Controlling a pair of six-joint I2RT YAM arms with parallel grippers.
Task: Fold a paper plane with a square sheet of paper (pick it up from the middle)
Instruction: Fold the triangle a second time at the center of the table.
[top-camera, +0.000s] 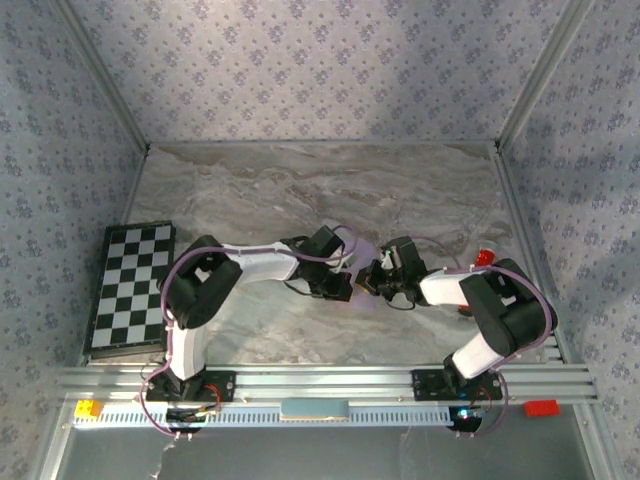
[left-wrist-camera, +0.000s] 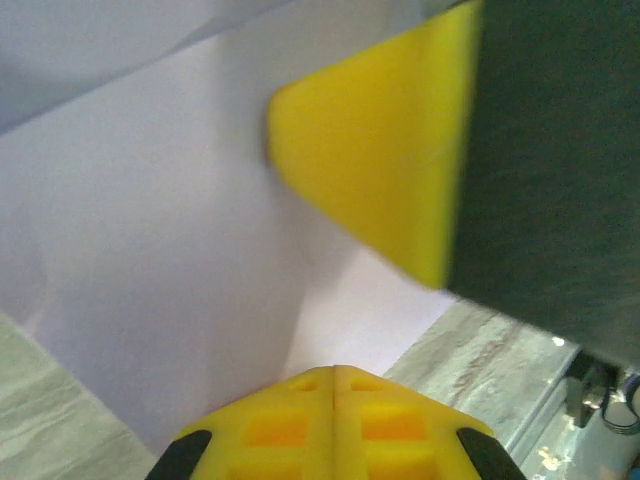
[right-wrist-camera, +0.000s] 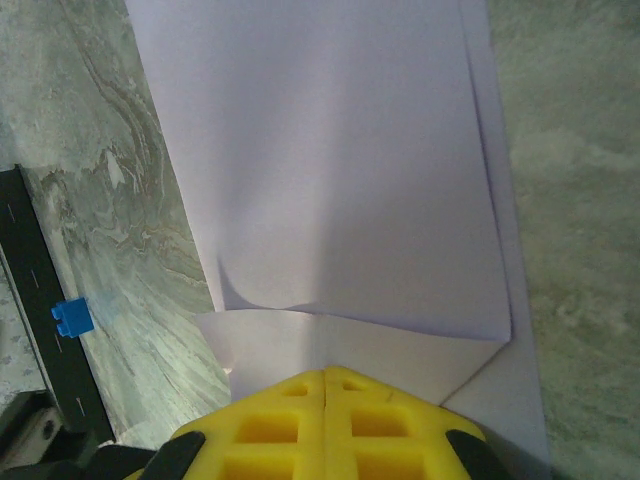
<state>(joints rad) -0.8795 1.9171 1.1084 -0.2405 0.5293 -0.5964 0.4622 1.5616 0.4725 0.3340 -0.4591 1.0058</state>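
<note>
- The square sheet of paper (right-wrist-camera: 330, 170) lies on the marble table (top-camera: 300, 190), near the middle, between the two wrists. It is already partly folded: one layer overlaps another and a crease runs across the near end.
- The right gripper (right-wrist-camera: 325, 385) has its yellow jaws closed flat together, with the tips resting at that crease. I cannot tell whether any paper is pinched between them.
- The left gripper (left-wrist-camera: 333, 385) is closed the same way at the sheet's edge. From its wrist camera the other arm's yellow fingertip (left-wrist-camera: 370, 170) sits close over the lilac surface.
- To my eye this is a creasing step in the middle of the folding, with both closed tips pressing layers down. No pointed dart shape has formed yet.
- The next move probably calls for one tip to pin the sheet while the other runs along the fold line. It would need to be gentle, since paper this thin could skid on the smooth stone.
- The blue cube (right-wrist-camera: 72, 318) sits by the front rail and the chequered board (top-camera: 130, 290) off to the left, well apart from the work.
</note>
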